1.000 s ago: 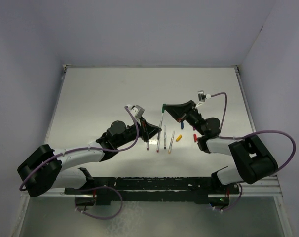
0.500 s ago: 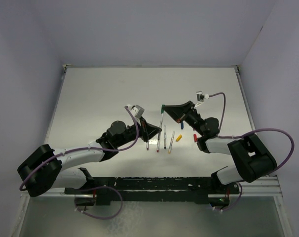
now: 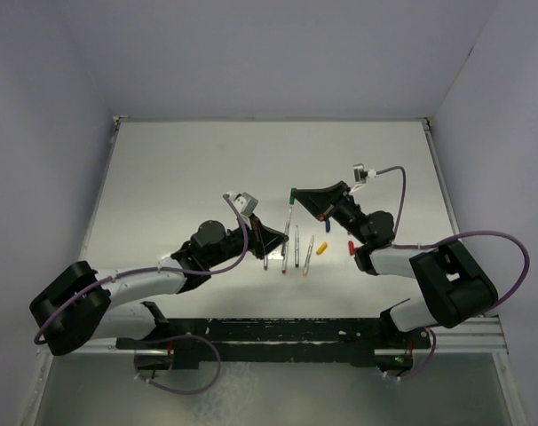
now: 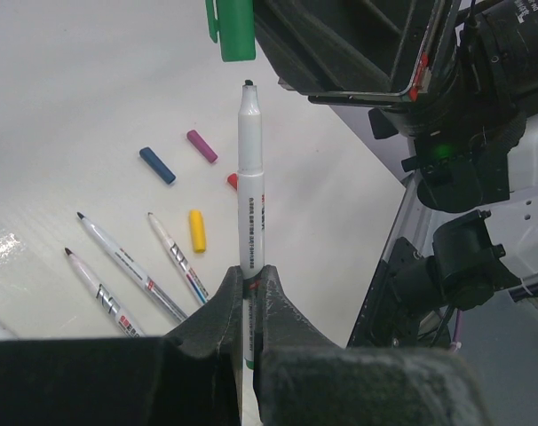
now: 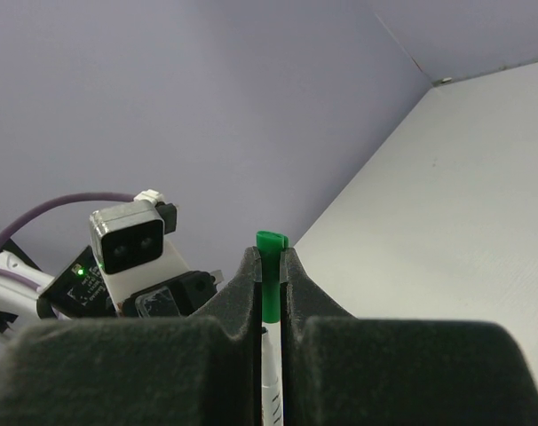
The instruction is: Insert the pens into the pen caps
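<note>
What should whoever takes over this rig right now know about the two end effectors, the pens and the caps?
Left end effector: shut on a pen, held tip up.
Right end effector: shut on the green cap, which sits just above that tip, with a small gap between them.
On the table: four pens side by side, plus the blue cap, magenta cap, red cap and yellow cap, all loose.
Done: no pen capped yet.
Left: seat the held pen in the green cap, then the other four pairs.

Table (image 3: 180,169) smooth, faintly glossy; pen (image 4: 251,177) glossy plastic; green cap (image 4: 231,27) smooth plastic.
</note>
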You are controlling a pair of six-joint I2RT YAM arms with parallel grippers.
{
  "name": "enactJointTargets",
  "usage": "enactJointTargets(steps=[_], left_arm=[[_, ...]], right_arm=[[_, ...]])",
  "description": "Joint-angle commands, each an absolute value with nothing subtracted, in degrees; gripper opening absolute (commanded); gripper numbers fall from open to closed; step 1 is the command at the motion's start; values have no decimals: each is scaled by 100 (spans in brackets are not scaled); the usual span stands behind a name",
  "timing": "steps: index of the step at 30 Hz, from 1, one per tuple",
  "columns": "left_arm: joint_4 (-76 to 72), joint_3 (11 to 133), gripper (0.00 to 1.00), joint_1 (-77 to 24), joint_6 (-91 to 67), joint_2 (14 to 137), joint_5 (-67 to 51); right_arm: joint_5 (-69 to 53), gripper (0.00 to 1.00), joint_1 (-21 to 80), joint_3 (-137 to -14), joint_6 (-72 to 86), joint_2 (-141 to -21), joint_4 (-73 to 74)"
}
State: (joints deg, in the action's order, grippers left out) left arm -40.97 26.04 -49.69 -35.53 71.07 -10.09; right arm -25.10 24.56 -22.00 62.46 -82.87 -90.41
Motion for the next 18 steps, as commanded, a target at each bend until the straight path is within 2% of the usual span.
enactJointTargets(steps=[1,18], left_arm=[[-4303,2625,0,-5010,-3587,6927,-1010],[-4278,2681,0,-5010,-3573,6916,-862]], right_arm=[[-2615,0,2496,-2323,6236,-8190,-9760],[-2689,0,2564,-2287,6313,-8171,-9782]])
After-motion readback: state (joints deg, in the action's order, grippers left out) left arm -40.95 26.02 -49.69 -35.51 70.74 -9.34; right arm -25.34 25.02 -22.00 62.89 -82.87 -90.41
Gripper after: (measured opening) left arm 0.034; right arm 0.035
